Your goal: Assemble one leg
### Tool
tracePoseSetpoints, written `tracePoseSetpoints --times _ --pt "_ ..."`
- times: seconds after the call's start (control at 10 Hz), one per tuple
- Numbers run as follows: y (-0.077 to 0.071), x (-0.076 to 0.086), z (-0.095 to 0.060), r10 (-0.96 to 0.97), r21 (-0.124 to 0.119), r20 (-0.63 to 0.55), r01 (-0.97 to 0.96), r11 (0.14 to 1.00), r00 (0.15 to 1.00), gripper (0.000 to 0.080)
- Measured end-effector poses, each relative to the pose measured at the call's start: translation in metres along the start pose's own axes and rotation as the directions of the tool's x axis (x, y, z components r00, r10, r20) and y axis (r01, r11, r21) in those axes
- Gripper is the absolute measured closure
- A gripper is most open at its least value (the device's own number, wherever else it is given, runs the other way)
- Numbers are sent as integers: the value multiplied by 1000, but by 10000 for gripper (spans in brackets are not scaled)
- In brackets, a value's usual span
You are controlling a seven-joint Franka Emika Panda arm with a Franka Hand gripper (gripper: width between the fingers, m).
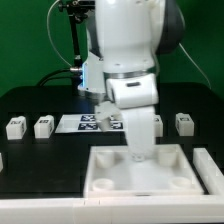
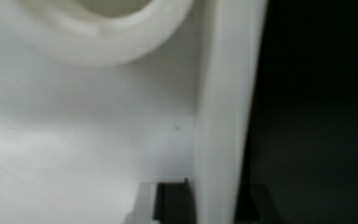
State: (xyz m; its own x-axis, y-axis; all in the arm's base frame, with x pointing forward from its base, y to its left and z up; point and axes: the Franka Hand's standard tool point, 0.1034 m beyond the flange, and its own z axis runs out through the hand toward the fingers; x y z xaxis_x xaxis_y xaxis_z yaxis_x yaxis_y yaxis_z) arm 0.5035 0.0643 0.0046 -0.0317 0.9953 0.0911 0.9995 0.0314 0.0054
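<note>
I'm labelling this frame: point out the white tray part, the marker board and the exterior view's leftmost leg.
white tray part (image 1: 108, 172), exterior view, bare inner surface.
marker board (image 1: 90, 122), exterior view, tagged top face.
leftmost leg (image 1: 15, 127), exterior view, front face.

Black table (image 1: 40, 150). At near edge, centre: large white tray (image 1: 110, 180). Farther back, in a row: first leg (image 1: 15, 127) and second leg (image 1: 42, 126) at the exterior view's left, marker board (image 1: 90, 123) midway, third leg (image 1: 158, 122) and fourth leg (image 1: 183, 122) at the exterior view's right.

A plain green wall (image 1: 25, 40) fills the upper part of the frame. Below it lies a black table (image 1: 30, 100), evenly lit.
</note>
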Motion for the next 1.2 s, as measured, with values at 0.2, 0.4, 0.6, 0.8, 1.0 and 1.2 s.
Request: tracePoseSetpoints --times 0.2,0.4,0.6,0.8,1.0,1.2 --pt "0 6 0 25 41 13 -25 999 1000 742" --pt "0 6 0 22 39 13 -23 999 1000 742" --pt "0 5 1 24 40 13 -25 999 1000 742" --pt "1 5 0 25 38 12 -25 999 1000 519" --pt "2 5 0 25 36 12 -26 999 1000 281" --pt "2 5 0 26 35 12 -26 999 1000 174"
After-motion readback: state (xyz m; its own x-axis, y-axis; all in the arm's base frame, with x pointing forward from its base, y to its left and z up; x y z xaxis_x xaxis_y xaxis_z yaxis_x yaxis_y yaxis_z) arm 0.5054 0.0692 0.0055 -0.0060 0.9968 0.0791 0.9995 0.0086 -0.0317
